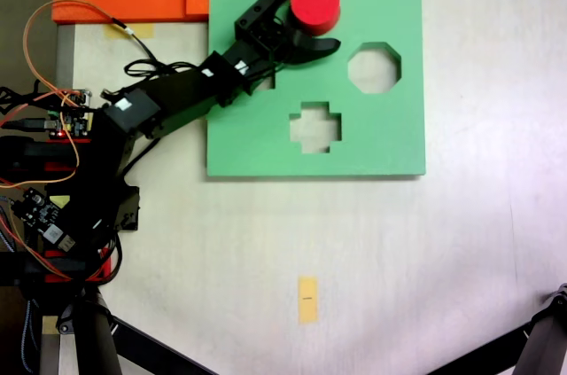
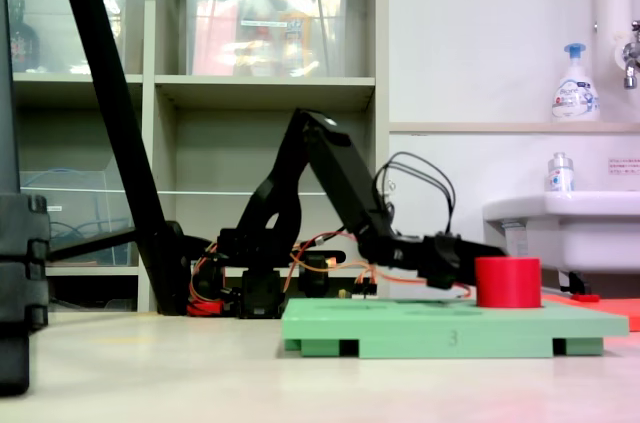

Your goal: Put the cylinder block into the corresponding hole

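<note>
Red cylinder block (image 1: 315, 3) between end effector (image 1: 312, 22) jaws, over green foam board (image 1: 390, 136), octagonal cutout (image 1: 374, 67) beside.

The green foam board (image 2: 452, 327) bears a "3" on its side.

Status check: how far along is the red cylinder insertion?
Done: the cylinder block is on the green board, between the end effector jaws. Now: the block sits near the board's top edge, standing proud in a fixed view. Left: seating; the round hole isn't visible.
</note>
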Controlling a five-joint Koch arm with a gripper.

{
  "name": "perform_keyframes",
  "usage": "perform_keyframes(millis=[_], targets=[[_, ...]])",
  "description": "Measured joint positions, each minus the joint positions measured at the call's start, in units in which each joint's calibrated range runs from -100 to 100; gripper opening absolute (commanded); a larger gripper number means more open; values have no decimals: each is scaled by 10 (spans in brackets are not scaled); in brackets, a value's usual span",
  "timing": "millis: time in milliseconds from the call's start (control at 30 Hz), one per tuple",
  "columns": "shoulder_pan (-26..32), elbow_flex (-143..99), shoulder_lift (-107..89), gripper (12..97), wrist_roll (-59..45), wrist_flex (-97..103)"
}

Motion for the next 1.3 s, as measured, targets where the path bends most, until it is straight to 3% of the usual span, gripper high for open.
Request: perform_keyframes(millis=[200,467,667,833,1033,1300], targets=[[-22,-101,-298,666,-2,-17],[-76,-144,-830,527,-37,-405],[-124,-171,-997,518,-54,-522],[-120,-193,-925,532,-55,-506],[-64,-178,-564,563,-40,-329],[-21,39,-194,563,-26,-289]])
